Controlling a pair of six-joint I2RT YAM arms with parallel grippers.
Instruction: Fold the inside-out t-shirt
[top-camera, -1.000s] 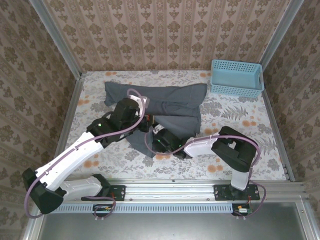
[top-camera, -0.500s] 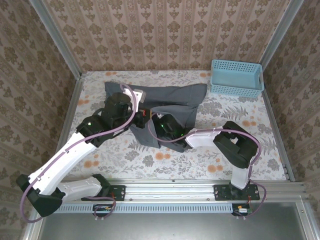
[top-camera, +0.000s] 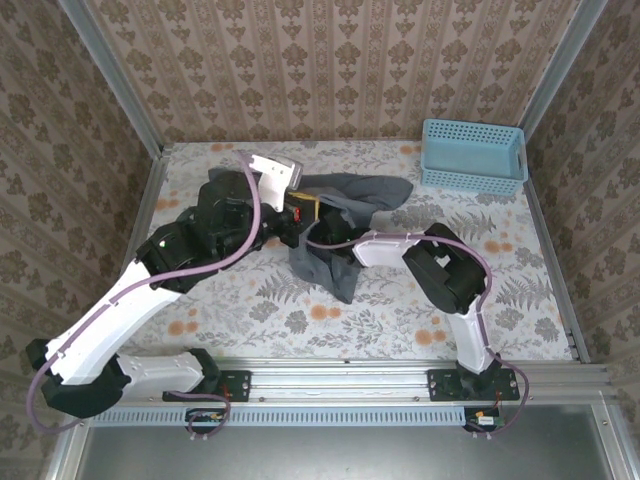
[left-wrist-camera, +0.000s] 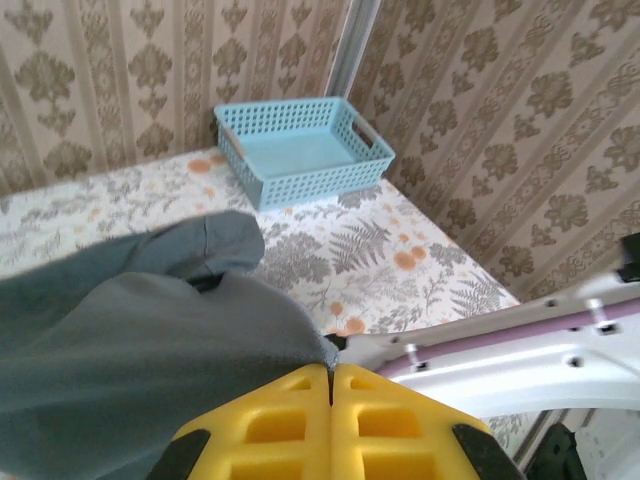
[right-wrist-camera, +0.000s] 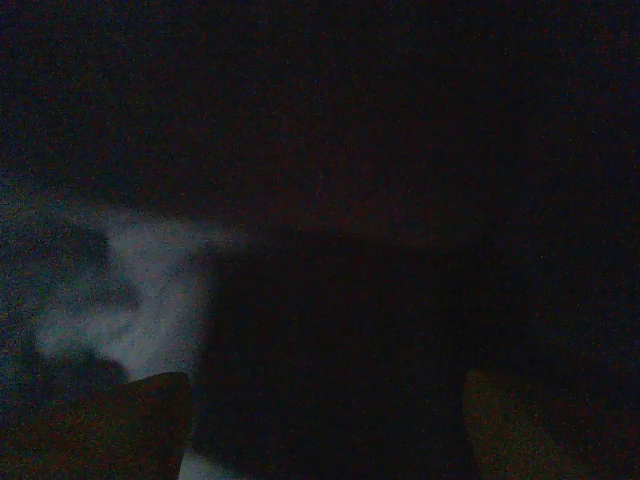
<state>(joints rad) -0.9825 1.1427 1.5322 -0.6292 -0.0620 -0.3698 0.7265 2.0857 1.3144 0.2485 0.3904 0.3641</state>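
Left gripper (left-wrist-camera: 330, 378) is clamped shut, its tips pinching the inside-out t-shirt (left-wrist-camera: 150, 340), which bunches up and left of it. Right gripper (right-wrist-camera: 325, 385) is spread wide and buried in dark cloth, probably gripping nothing. In the top view the shirt is heaped mid-frame, its right end just short of the blue basket (top-camera: 472, 155) at upper right.

Left of the light blue basket (top-camera: 473, 155), the t-shirt (top-camera: 375, 190) is showing plain slate-grey; the white table (top-camera: 250, 300) is displaying orange flowers and grey ferns.
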